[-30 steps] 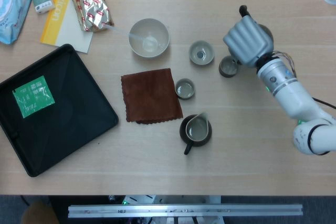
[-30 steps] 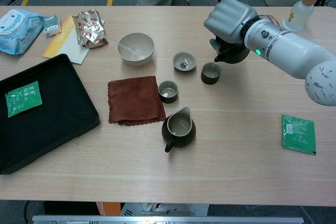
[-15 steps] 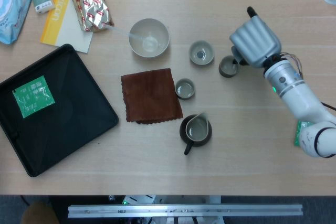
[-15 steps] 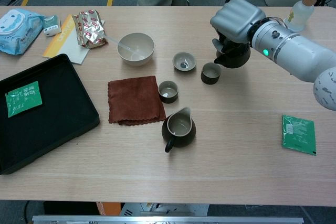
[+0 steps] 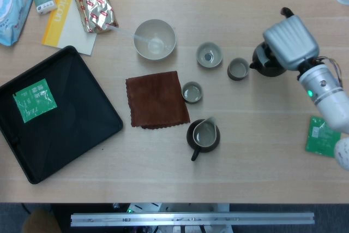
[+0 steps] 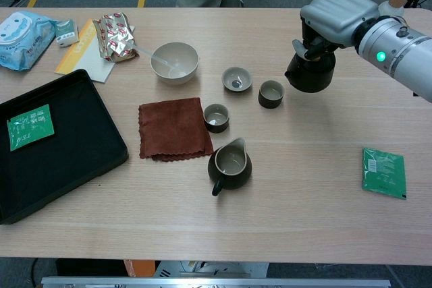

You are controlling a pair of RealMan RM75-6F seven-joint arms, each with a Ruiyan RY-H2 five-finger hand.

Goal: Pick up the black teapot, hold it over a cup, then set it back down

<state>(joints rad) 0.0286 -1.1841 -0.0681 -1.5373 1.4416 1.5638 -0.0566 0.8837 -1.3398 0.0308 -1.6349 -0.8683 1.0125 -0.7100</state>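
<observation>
From the head view we look straight down on a pale wooden surface (image 5: 163,189). Our right hand (image 5: 290,42) sits at the far right, its fingers clenched around the black teapot (image 5: 266,64), whose spout points toward the small dark cup (image 5: 238,69) just beside it. The pot is to the right of that cup, not above it, so we judge the step in hand to be the setting down. From here we cannot tell whether the base touches the wood. A green packet (image 5: 319,135) lies nearer us on the right, well apart from the pot. Our left hand is not in sight.

From the chest view the wood runs back to a grey floor with a yellow line. Here the right hand (image 6: 335,19) covers the teapot (image 6: 311,72) from above, fingers grasping its top; the body hangs upright, low, near or at the wood. The cup (image 6: 271,94) stands just left of it, with another cup (image 6: 237,79) further left and a dark pitcher (image 6: 229,164) nearer us.

To do this well we would lower straight down, keep the pot level so nothing spills from the spout, hold clear of the nearest cup, and loosen the fingers only once the base sits flat.
</observation>
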